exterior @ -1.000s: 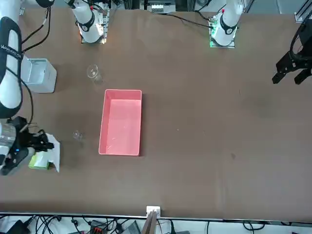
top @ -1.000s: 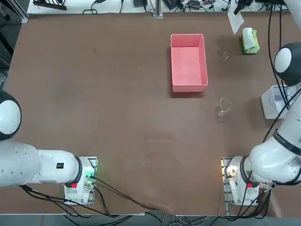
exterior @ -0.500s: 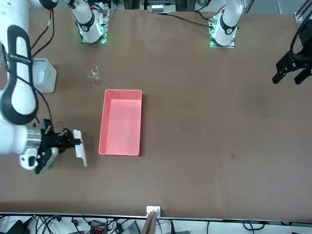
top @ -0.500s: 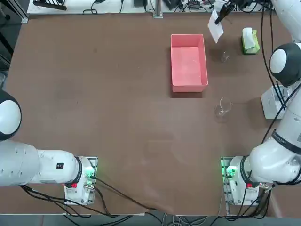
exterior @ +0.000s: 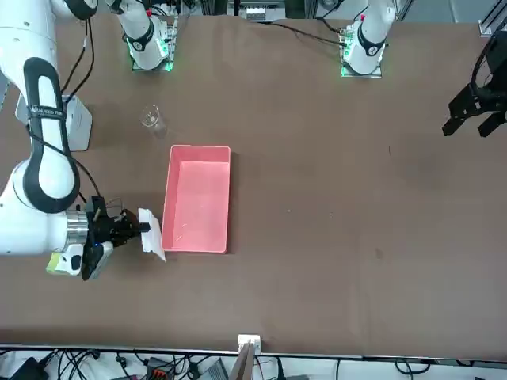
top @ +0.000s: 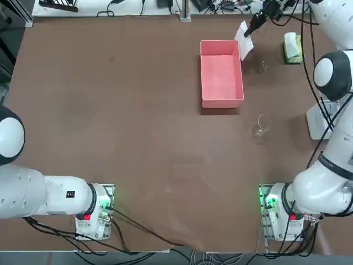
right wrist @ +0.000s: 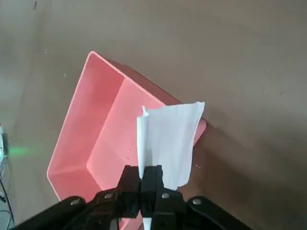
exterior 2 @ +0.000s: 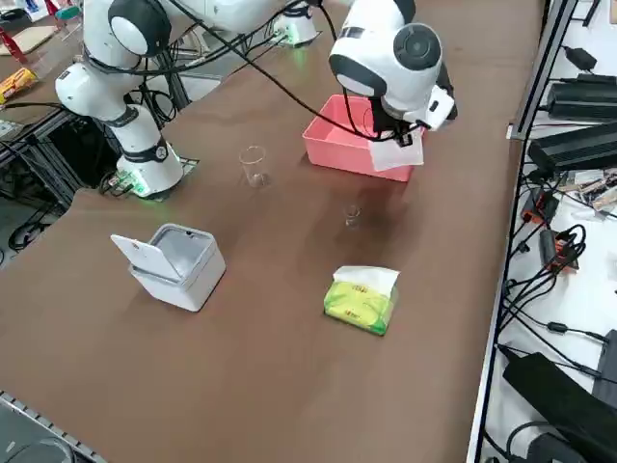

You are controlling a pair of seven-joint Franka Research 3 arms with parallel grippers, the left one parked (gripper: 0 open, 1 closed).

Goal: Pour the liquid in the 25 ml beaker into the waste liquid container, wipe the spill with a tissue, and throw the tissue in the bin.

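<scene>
While the right end effector [right wrist: 148, 184] is pinching the tissue [right wrist: 168, 141] between its 2 fingers, which are pressed together on the sheet's edge, it is hanging in the air above the far right corner of the waste liquid container [top: 220, 73] as the top view shows it; the tissue is drooping from the fingers as a loosely folded white sheet, clear of the tabletop [top: 138, 121]; in the wrist view it is lying across the sight of the pink tray's corner and rim, and whether it is touching that rim I cannot tell; the tray is sitting flat toward the far side of the tabletop and is looking empty apart from a few tiny specks on its floor; the 25 ml beaker [top: 264, 67] is standing upright just to the right of the tray in the top view, between the tray and the green tissue pack [top: 293, 47], apart from both; in the side view the beaker [exterior 2: 353, 216] is showing on the brown surface below the raised end effector [exterior 2: 397, 143], with the pack [exterior 2: 362, 298] nearer the camera and a white sheet poking from its top; the larger beaker [top: 262, 126] is standing upright nearer the robot, well apart from the tray; the bin [exterior 2: 170, 262] is sitting at the robot's right edge of the tabletop with its lid tipped open, well away from the tissue.
</scene>
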